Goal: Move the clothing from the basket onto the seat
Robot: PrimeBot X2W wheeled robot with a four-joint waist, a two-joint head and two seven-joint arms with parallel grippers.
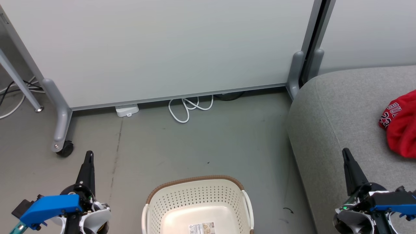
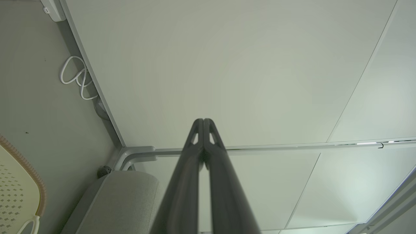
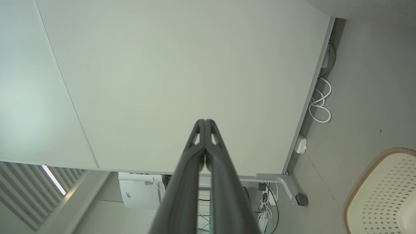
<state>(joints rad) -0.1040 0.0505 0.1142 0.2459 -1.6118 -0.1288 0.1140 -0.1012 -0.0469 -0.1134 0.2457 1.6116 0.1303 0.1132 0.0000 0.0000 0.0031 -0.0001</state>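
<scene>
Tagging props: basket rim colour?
Brown, woven-look rim on cream basket; clearest in head view.

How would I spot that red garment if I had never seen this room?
Find the big light-grey seat on the right, beside the white partition. The clothing lies crumpled on its cushion, at the picture's right edge. It is the one bright red thing here, with white lettering and a 23.

Pale grey-white flat partition panel (image 1: 162, 48) spans the back on curved grey metal legs (image 1: 58, 113) — black castor wheel (image 1: 66, 149) under the left one. Second pale panel (image 1: 367, 32) to its right, dark gap between. Smooth grey floor (image 1: 195, 143). Looped white cable (image 1: 187, 110) and small white plastic box (image 1: 127, 110) at the panel's foot. Loose black and white cables (image 1: 13, 91) far left — beside a slanted grey metal pole (image 1: 19, 83). Soft, even light.
</scene>
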